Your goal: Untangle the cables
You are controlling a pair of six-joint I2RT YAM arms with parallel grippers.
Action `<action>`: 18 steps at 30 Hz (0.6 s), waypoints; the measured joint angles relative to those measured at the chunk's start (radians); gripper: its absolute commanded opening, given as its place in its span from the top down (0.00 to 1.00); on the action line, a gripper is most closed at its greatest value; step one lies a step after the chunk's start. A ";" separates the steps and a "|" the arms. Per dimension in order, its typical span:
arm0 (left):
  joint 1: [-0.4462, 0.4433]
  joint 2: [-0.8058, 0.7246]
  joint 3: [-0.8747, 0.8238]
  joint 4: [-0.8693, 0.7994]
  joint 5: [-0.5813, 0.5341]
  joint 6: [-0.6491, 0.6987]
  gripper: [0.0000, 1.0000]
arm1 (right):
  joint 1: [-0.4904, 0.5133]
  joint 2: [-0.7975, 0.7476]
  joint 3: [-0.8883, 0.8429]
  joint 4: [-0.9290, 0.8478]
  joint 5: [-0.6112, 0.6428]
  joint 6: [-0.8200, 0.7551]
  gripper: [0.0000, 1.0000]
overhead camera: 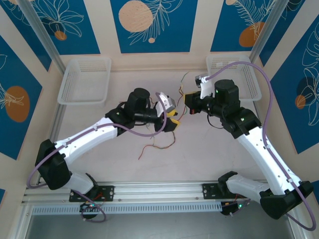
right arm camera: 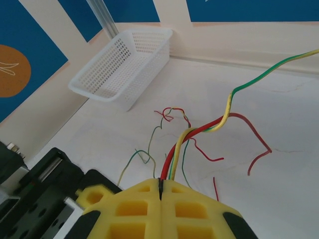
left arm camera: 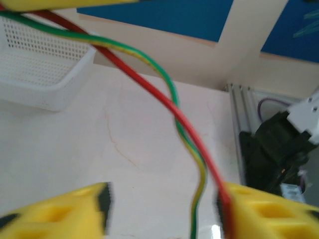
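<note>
On the table (overhead camera: 199, 159), cables (right arm camera: 168, 167) — baskets (overhead camera: 83, 102) (overhead camera: 249, 84) behind

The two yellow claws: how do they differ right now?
The left gripper stands open, jaws wide apart; the right gripper is shut. The right gripper pinches a bundle of cables, while the red cable and the green-and-yellow cable merely pass through the left gripper's gap, unclamped. Both are tipped in yellow, and both are at the same wires.

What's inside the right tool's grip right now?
Red, yellow and green cables leave the shut right tool. Their clamped ends are hidden between its fingers.
</note>
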State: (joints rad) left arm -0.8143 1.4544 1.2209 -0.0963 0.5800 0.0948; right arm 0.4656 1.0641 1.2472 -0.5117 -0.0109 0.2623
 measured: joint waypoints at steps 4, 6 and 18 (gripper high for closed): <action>-0.001 -0.002 0.000 0.007 -0.006 -0.008 0.48 | 0.000 -0.001 -0.013 0.002 0.004 0.000 1.00; -0.001 -0.003 0.000 0.005 -0.008 -0.003 0.54 | 0.000 -0.001 -0.020 0.003 0.004 0.000 1.00; -0.001 -0.019 0.000 0.007 -0.015 -0.006 0.87 | 0.000 -0.001 -0.039 0.016 0.011 0.000 1.00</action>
State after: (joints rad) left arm -0.8150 1.4349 1.2205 -0.0895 0.5648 0.0887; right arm 0.4656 1.0630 1.2087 -0.4961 0.0006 0.2619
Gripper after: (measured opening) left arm 0.042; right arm 0.065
